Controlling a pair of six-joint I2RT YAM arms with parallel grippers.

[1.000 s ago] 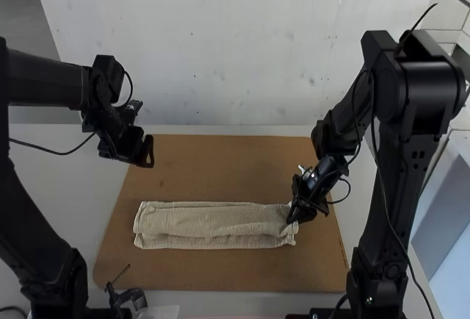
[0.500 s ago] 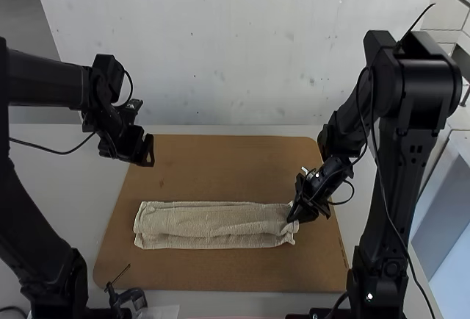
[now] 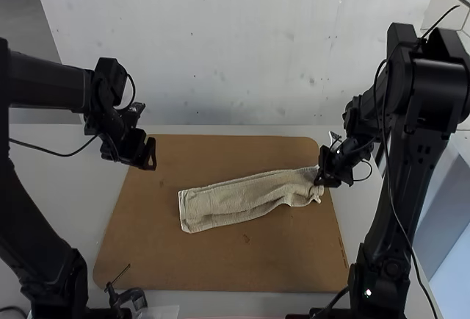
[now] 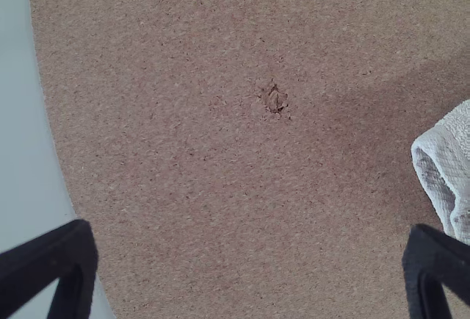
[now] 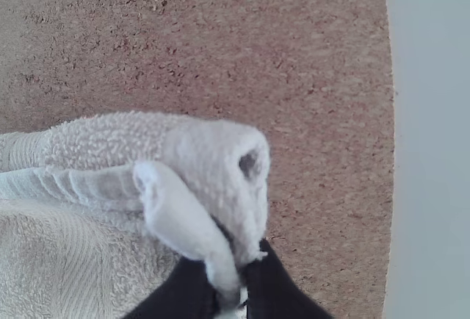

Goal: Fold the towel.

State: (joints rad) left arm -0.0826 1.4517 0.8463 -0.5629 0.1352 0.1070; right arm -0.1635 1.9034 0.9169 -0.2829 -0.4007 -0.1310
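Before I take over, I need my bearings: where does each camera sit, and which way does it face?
High view: above and behind the arms, facing forward and down at the towel and board; left arm and right arm show.
Left wrist view: on the left arm, looking down at board and towel corner; its open jaws show.
Right wrist view: on the right arm, looking down at the towel end pinched in its closed jaws.
Both wrist views share towel and board.
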